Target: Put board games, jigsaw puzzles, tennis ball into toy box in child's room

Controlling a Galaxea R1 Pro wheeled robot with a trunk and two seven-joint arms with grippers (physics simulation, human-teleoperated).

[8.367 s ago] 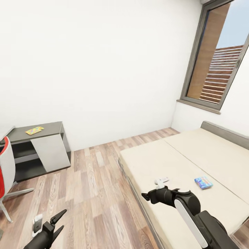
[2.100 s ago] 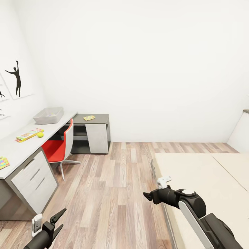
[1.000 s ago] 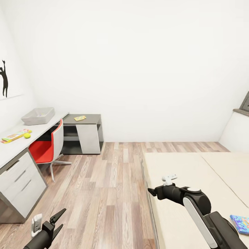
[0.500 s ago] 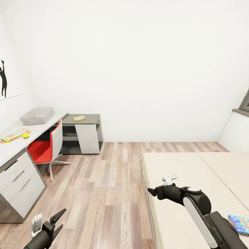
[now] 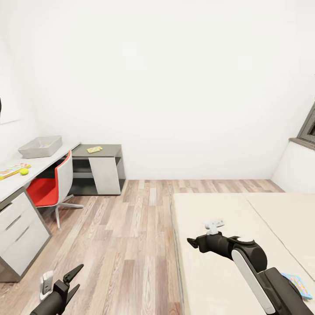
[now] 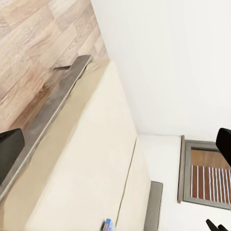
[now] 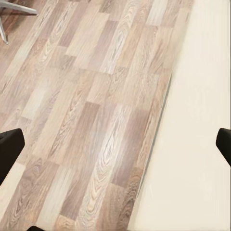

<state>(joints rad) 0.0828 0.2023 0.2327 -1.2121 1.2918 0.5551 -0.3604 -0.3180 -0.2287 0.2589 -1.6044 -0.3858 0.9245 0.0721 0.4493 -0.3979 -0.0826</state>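
The light grey toy box (image 5: 40,146) stands at the far end of the white-topped table (image 5: 46,162) on the left. Nearer on that table lie the small yellow-green tennis ball (image 5: 24,171) and a flat colourful box (image 5: 12,170), cut by the picture's edge. The beige bed (image 5: 218,218) fills the right. On it a blue board game (image 5: 299,285) peeks out behind my right arm, and shows tiny in the left wrist view (image 6: 107,224). My right gripper (image 5: 191,242) (image 7: 117,144) hangs open over the bed's edge. My left gripper (image 5: 74,279) (image 6: 120,142) is open above the floor. Both are empty.
A red and white swivel chair (image 5: 51,184) stands at the table. Beyond it a lower dark grey cabinet (image 5: 105,168) carries a small flat yellow box (image 5: 94,149). Wooden floor (image 5: 122,236) runs between table and bed. A window frame (image 5: 309,127) shows at the right.
The whole view has swung to the right, so the table and chair sit further left and the blue game too. Both arms hold the same pose, grippers open.
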